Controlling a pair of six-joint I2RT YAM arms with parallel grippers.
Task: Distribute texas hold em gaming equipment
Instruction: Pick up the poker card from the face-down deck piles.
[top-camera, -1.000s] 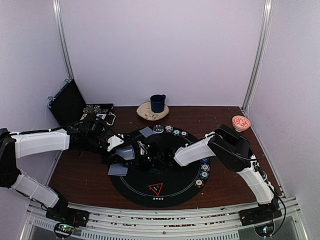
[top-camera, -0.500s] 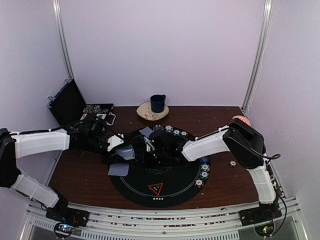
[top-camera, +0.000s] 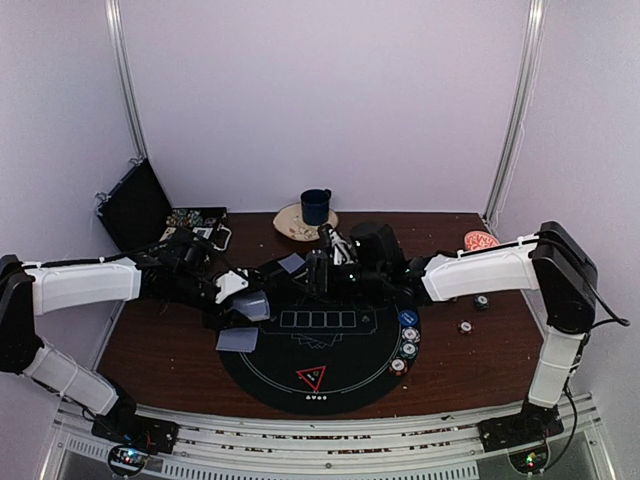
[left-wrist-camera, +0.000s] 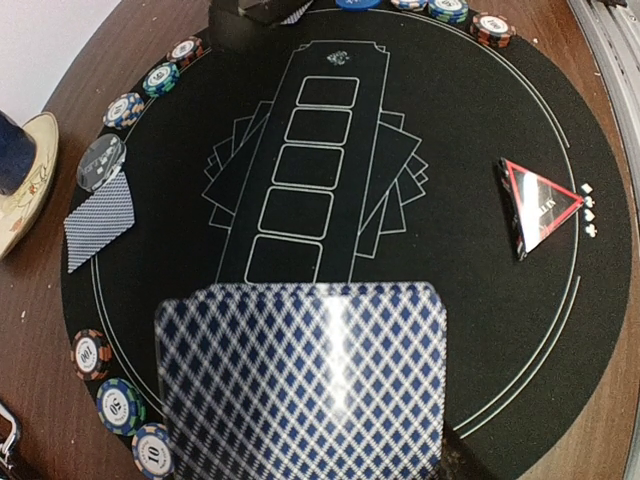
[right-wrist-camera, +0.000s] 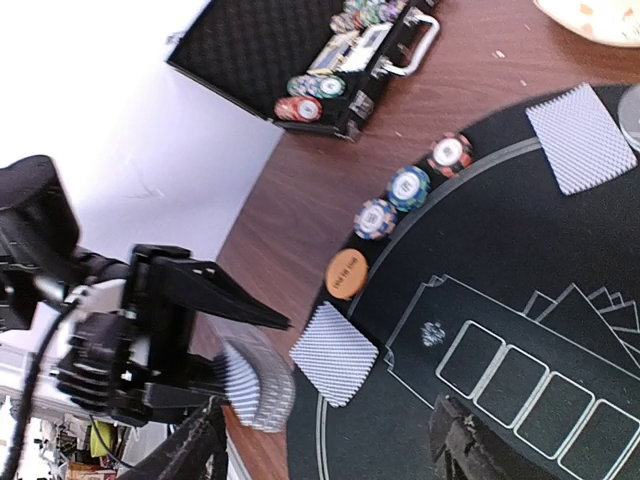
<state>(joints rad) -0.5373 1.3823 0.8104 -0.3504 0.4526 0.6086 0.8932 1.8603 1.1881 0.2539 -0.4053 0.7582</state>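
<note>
My left gripper (top-camera: 250, 303) is shut on a fanned deck of blue-backed playing cards (left-wrist-camera: 300, 380), which hides its fingers in its own wrist view. It hovers at the left edge of the round black mat (top-camera: 345, 385). One card (top-camera: 237, 340) lies on the mat below the deck, and another card (top-camera: 293, 264) lies at the far left rim. My right gripper (top-camera: 330, 258) hangs open over the mat's far side with nothing between its fingers (right-wrist-camera: 460, 450). An orange button disc (right-wrist-camera: 346, 274) and striped chips (right-wrist-camera: 409, 186) line the mat's edge. The red-edged triangle marker (top-camera: 311, 378) lies at the near rim.
An open black case (top-camera: 140, 205) holding chips stands at the back left. A dark blue mug (top-camera: 316, 206) sits on a saucer (top-camera: 290, 228) behind the mat. A red-patterned bowl (top-camera: 481, 240) is at the right, with two loose chips (top-camera: 481, 302) on the wood.
My right arm has pulled back from beside the deck to the mat's far side and its jaws have opened wider. The left arm and the deck stayed put.
</note>
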